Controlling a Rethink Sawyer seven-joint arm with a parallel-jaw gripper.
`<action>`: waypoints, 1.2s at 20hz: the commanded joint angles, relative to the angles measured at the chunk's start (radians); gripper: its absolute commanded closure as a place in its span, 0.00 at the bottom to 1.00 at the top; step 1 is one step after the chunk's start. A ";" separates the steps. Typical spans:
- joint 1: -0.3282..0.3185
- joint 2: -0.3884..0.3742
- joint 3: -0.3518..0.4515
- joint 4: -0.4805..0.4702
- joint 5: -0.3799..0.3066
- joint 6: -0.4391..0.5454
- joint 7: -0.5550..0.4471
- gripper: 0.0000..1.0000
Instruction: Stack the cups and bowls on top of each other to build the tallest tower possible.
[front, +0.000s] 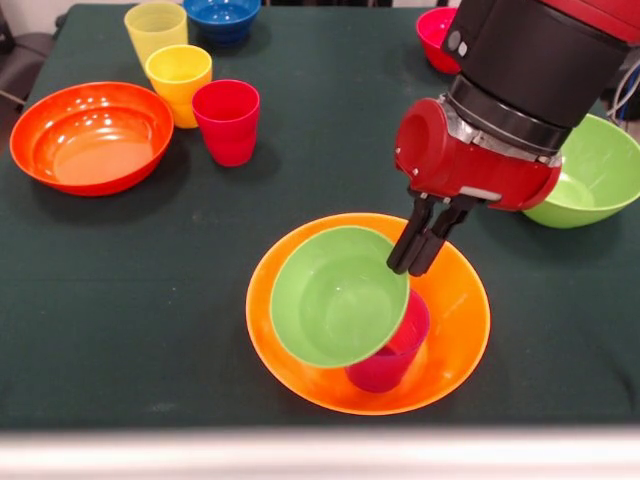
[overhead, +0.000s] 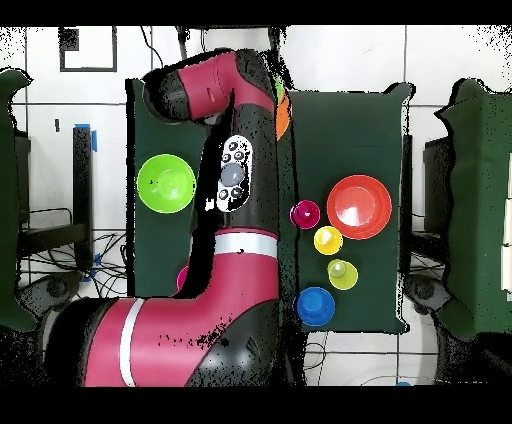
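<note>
Gripper (front: 420, 252) jaws are sitting together, gripping the small green bowl's (front: 338, 297) rim. Below them that bowl is tilting above the magenta cup (front: 392, 350) inside the orange bowl (front: 450, 345).

My gripper (front: 418, 265) hangs over the large deep bowl (front: 455, 330) at the table's (front: 120, 300) near centre in the front view. Inside that bowl stands a cup (front: 395, 355), and a small bowl (front: 335, 295) hangs tilted above it (my fingertips sit at its right rim). Far left lies the wide shallow bowl (front: 90, 135), with three cups (front: 228, 120) just right of it. Another large bowl (front: 595, 170) lies at the right edge.
</note>
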 joint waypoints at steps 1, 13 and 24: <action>0.024 0.041 0.045 0.088 -0.029 0.072 -0.085 1.00; 0.031 0.037 0.049 0.066 -0.010 0.128 -0.089 1.00; 0.034 0.031 0.050 0.059 -0.006 0.151 -0.087 1.00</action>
